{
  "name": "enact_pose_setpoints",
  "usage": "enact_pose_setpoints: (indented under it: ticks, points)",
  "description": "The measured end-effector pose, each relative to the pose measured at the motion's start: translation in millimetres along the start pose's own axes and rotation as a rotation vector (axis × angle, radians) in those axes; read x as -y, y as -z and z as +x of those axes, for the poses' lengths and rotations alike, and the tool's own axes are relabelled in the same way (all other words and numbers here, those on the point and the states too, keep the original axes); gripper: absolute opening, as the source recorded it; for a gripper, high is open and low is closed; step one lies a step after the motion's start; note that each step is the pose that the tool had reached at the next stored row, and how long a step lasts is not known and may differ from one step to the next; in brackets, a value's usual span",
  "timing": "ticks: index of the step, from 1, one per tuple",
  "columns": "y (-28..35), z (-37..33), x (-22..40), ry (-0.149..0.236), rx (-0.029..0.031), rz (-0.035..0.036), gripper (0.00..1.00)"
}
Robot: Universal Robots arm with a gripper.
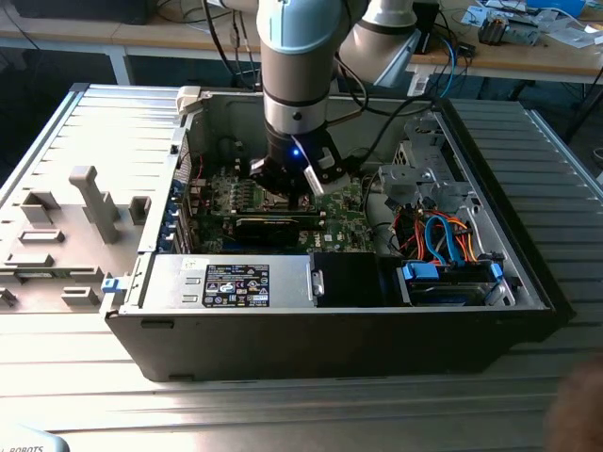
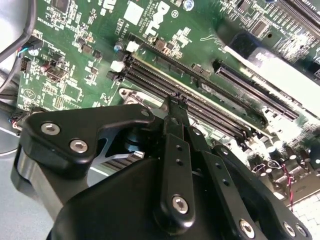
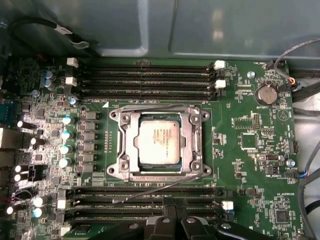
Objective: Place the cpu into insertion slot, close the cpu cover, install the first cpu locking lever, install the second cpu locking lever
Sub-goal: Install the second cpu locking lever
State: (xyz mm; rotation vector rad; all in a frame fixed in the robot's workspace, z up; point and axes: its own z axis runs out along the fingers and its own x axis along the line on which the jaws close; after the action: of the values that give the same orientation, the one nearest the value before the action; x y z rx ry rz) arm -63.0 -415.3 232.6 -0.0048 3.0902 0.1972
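In the first wrist view the cpu (image 3: pixel 159 141) lies flat in the insertion slot (image 3: pixel 116 169) on the green motherboard. The cpu cover (image 3: pixel 193 145) is folded down around it, and the chip shows through its window. One thin wire lever (image 3: pixel 150 106) runs along the socket's edge. The other wire lever (image 3: pixel 165 187) crosses the opposite edge at a slant. My gripper (image 3: pixel 175 201) is shut, with nothing seen between its fingers, and its tip is close to the slanted lever. It hangs low over the board inside the computer case in the exterior view (image 1: pixel 287 186). In the second wrist view the tip (image 2: pixel 175 96) meets over the memory slots.
Long black memory slots (image 3: pixel 145 75) flank the socket on two sides. A coin battery (image 3: pixel 265 93) and a grey case wall (image 3: pixel 225 30) lie nearby. Blue and orange cables (image 1: pixel 443 235) fill the case's right in the exterior view. A grey fixture plate (image 1: pixel 85 198) stands left.
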Motion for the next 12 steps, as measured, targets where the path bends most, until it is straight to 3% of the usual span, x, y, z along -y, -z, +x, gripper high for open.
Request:
enact_pose_setpoints:
  ticks: [2,4,5,6,9,12]
  points:
    - [-0.2,1.0,1.6,0.000,0.0002,-0.0068,0.11]
    - [-0.3,2.4,1.6,-0.001,0.0003,-0.0294,0.11]
    - [-0.2,4.8,1.7,-0.002,0.0009,-0.0505,0.11]
    - [-0.3,7.9,1.6,-0.002,0.0015,-0.0587,0.11]
    - [-0.8,16.8,1.7,-0.003,0.0027,-0.0741,0.11]
    - [-3.3,21.5,2.0,-0.003,0.0028,-0.0799,0.11]
